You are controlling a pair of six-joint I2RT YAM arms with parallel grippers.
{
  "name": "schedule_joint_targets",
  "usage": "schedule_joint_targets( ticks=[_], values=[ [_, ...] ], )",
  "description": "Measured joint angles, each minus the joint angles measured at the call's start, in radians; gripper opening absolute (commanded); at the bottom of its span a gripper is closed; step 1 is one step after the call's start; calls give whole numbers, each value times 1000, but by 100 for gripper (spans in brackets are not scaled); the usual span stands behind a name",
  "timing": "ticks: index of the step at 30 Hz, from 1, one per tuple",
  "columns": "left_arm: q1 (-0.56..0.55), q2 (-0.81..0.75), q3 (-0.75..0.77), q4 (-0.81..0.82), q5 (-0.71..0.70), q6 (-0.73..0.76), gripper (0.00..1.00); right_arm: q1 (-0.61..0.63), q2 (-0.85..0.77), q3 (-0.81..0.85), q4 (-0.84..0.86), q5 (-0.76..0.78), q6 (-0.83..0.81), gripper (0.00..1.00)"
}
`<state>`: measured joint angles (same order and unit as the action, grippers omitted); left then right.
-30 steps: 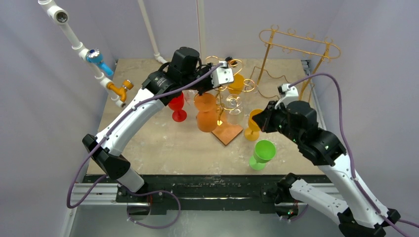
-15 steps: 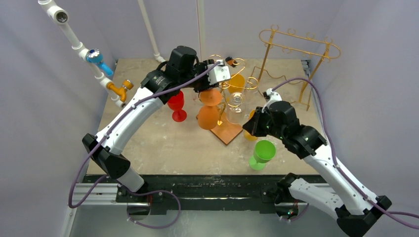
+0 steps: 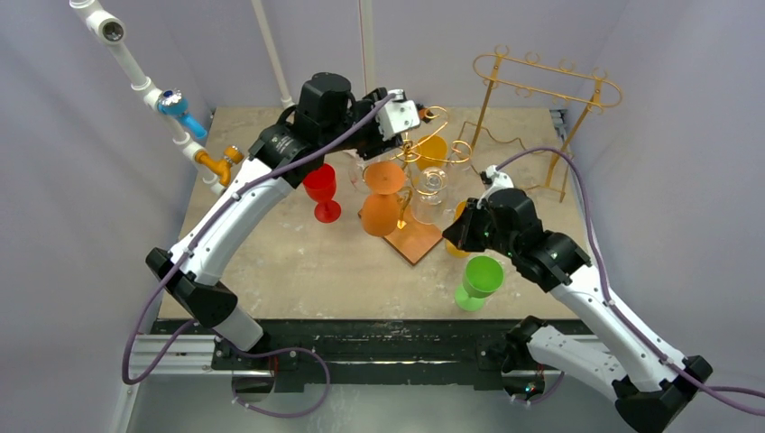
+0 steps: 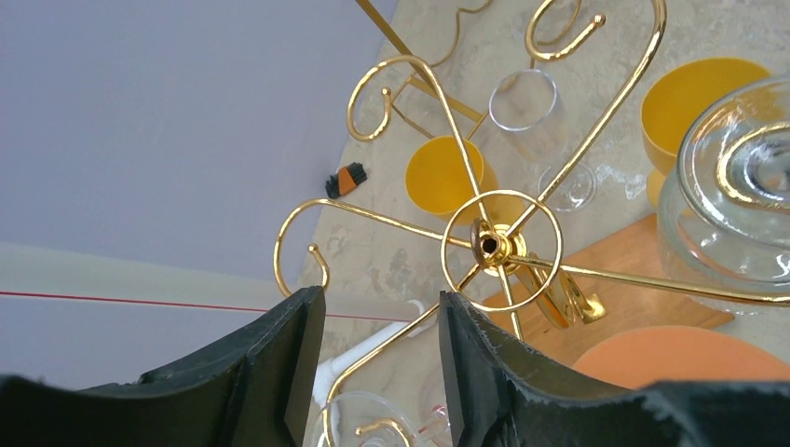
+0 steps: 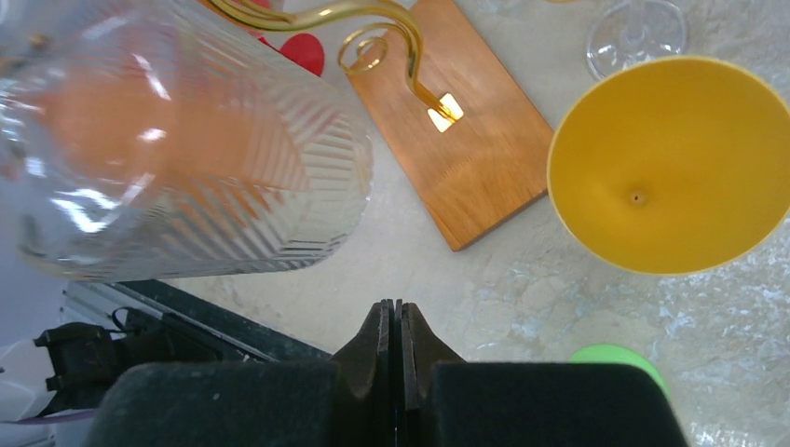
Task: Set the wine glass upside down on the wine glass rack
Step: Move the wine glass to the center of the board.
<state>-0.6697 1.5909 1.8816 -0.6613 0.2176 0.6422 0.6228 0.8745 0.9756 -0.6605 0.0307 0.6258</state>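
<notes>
We see the orange glass [image 3: 380, 213] hanging upside down on the rack [image 4: 491, 245], stem vertical, just under our left gripper [image 4: 380, 307], which is parted and empty. Right gripper [image 5: 393, 317] is closed on nothing, near the yellow glass [image 5: 666, 163].

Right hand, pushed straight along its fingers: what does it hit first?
The right hand would probably meet bare table first, in front of the rack's wooden base; depth unclear.
</notes>
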Motion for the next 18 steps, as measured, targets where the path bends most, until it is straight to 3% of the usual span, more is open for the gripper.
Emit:
schedule_joint_targets(
  ticks=[6, 14, 18],
  values=[
    [0, -2, 67, -18, 21, -44, 57, 11, -31, -82, 8, 0, 65, 0],
    [0, 0, 118, -55, 44, -108, 71, 139, 24, -133, 34, 50, 126, 0],
    [0, 2, 124, -86, 44, -128, 82, 141, -2, -133, 16, 94, 127, 18]
  ],
)
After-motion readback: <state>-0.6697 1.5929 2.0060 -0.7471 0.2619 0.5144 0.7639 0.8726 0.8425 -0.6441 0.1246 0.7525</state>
